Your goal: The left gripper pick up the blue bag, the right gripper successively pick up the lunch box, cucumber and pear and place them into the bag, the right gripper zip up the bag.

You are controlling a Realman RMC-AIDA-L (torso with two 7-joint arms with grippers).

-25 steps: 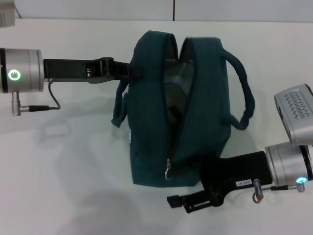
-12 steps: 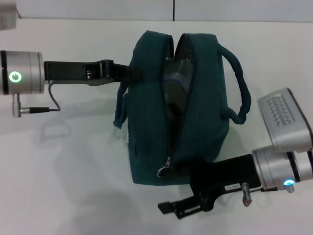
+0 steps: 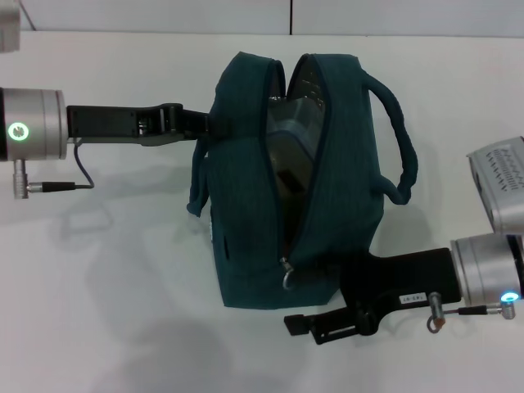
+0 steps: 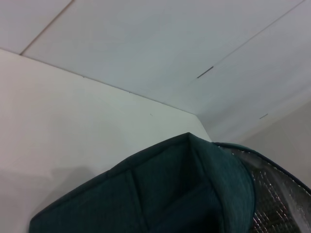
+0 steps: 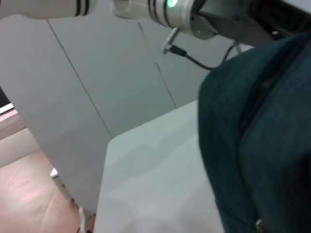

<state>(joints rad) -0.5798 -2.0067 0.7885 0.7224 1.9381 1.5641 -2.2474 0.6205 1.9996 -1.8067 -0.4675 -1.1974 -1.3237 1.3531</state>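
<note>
Holding the soft blue bag (image 3: 295, 180) by its edge, left end effector (image 3: 214, 124) stays clamped; right end effector (image 3: 327, 307), grip unclear, should pull the ring zipper pull (image 3: 287, 277).

A white table (image 3: 123, 286) fills most of the scene, smooth and matte, with soft grey shadows lying on it. Behind its far edge stands a pale wall (image 3: 164, 15) made of panels, a dark vertical seam (image 3: 291, 16) running between two of them. From the right wrist view the wall panels (image 5: 97, 87) look grey, and beside the table a strip of reddish-brown floor (image 5: 29, 189) shows.
</note>
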